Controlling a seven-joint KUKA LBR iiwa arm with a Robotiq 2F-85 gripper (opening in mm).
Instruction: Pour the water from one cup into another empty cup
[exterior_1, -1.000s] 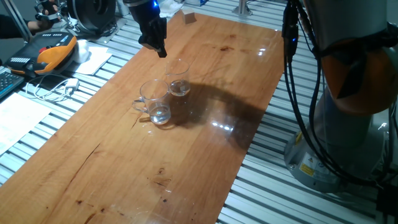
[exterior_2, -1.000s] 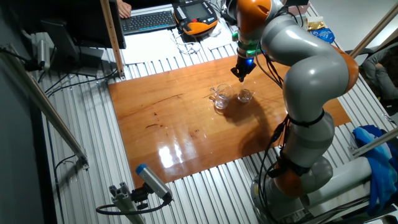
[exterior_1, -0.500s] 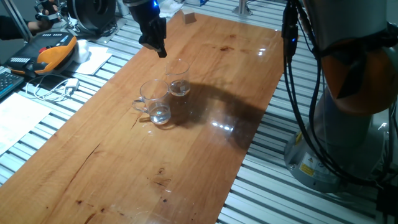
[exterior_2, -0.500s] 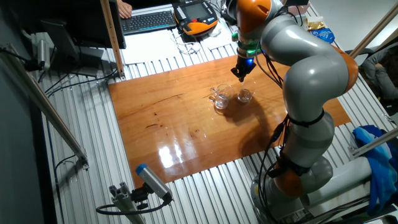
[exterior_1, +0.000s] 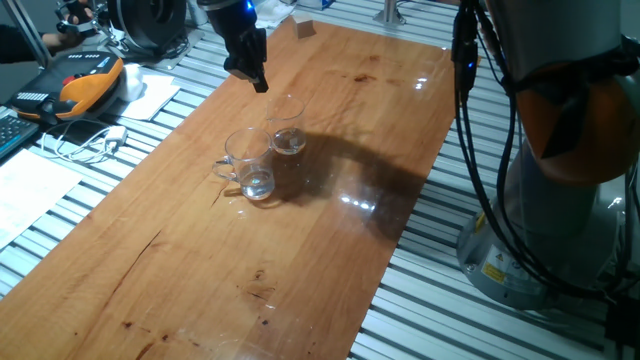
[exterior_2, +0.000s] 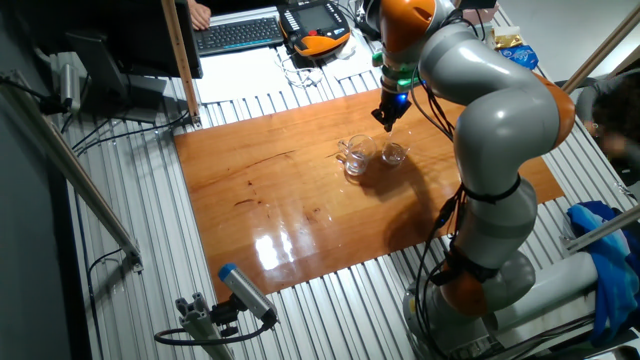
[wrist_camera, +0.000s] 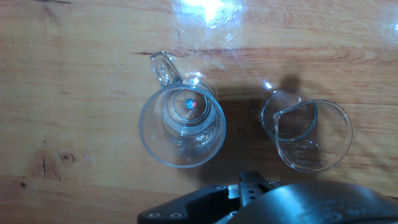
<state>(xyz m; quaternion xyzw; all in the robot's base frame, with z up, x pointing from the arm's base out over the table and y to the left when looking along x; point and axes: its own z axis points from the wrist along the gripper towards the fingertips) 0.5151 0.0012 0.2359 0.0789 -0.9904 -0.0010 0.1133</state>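
— Step in hand? The black two-finger gripper (exterior_1: 259, 84) hovers above the wooden table (exterior_1: 330, 250), holding nothing; its jaws are closed.

— Where do the glasses stand?

— The larger clear glass mug with a looped handle (wrist_camera: 182, 124) sits upright, a little clear water (exterior_1: 257, 185) in its bottom. The shorter handle-less clear glass tumbler (wrist_camera: 307, 133) stands just beside it, apart.

— Next move?

— Probably descending to grasp the mug, then lifting and tipping it over the tumbler.
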